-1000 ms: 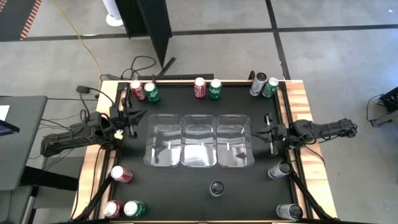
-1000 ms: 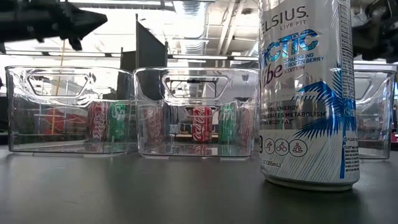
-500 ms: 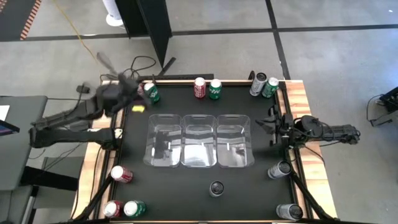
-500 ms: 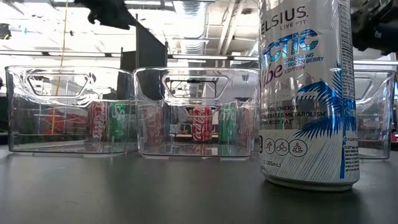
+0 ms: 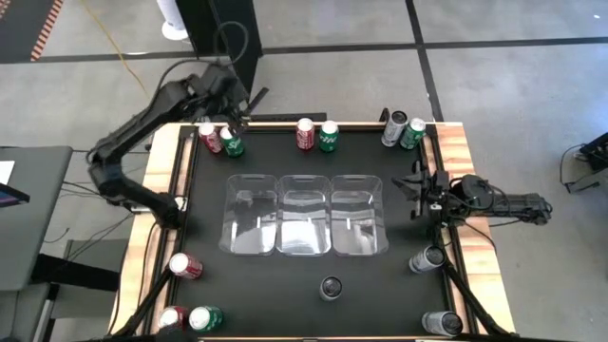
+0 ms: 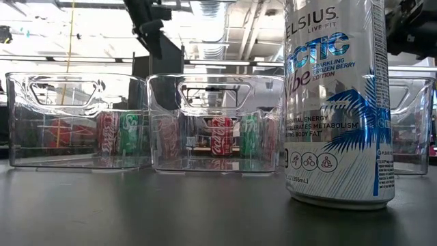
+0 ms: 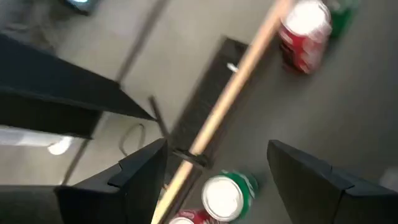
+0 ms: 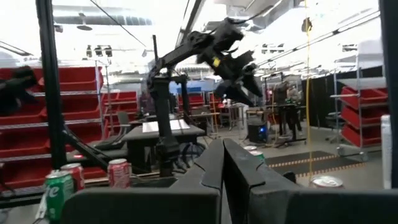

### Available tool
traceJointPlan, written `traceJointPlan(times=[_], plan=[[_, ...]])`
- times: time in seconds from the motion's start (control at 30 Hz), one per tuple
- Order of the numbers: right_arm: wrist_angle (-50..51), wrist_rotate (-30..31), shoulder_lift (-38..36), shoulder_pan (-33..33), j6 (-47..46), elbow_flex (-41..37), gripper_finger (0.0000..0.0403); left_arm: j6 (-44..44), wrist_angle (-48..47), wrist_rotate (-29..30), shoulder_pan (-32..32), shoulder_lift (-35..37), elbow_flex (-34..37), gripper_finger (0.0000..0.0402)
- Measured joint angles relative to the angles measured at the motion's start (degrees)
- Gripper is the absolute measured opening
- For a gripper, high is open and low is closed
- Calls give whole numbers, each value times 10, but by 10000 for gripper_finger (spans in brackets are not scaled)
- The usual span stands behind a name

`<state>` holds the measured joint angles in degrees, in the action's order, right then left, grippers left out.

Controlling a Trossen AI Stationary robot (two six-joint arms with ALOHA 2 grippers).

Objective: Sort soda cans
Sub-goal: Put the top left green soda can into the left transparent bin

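Note:
My left gripper [image 5: 228, 103] hangs open, tipped downward, high over the table's far left corner. A green soda can [image 7: 227, 193] and a red one [image 5: 209, 138] stand upright below it, untouched. In the left wrist view the gripper [image 7: 216, 148] has its fingers either side of the green can, well above it. My right gripper [image 5: 415, 190] waits shut at the right edge. Other soda cans stand along the far edge [image 5: 305, 134], at the near left [image 5: 185, 266] and at the near right [image 5: 427, 258].
Three clear trays [image 5: 304, 179] stand side by side mid-table. A silver can [image 5: 332, 287] stands alone near the front edge, large in the low view [image 6: 338, 102]. A wooden rim [image 5: 456, 152] borders the black table. A dark post [image 5: 237, 47] stands behind the far left corner.
My left gripper has risen from the table's left edge and swung to above the far left corner. It has tipped from level to pointing down, and its fingers have opened. My right arm has swung slightly toward the far edge.

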<state>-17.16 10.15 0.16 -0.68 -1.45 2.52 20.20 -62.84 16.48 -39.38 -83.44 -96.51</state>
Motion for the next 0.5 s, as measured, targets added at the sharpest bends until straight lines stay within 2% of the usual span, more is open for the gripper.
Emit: traceJointPlan(times=[0.1, 0.33, 0.5], plan=[[5, 0, 0, 12, 0, 0, 29, 26, -51, -15, -15, -39, -31, 273], [9, 0, 0, 33, -1, 1, 29, 71, -125, -28, -58, -102, -35, 273], [23, 0, 0, 37, -1, 1, 29, 70, -126, -27, -91, -116, -35, 273]])
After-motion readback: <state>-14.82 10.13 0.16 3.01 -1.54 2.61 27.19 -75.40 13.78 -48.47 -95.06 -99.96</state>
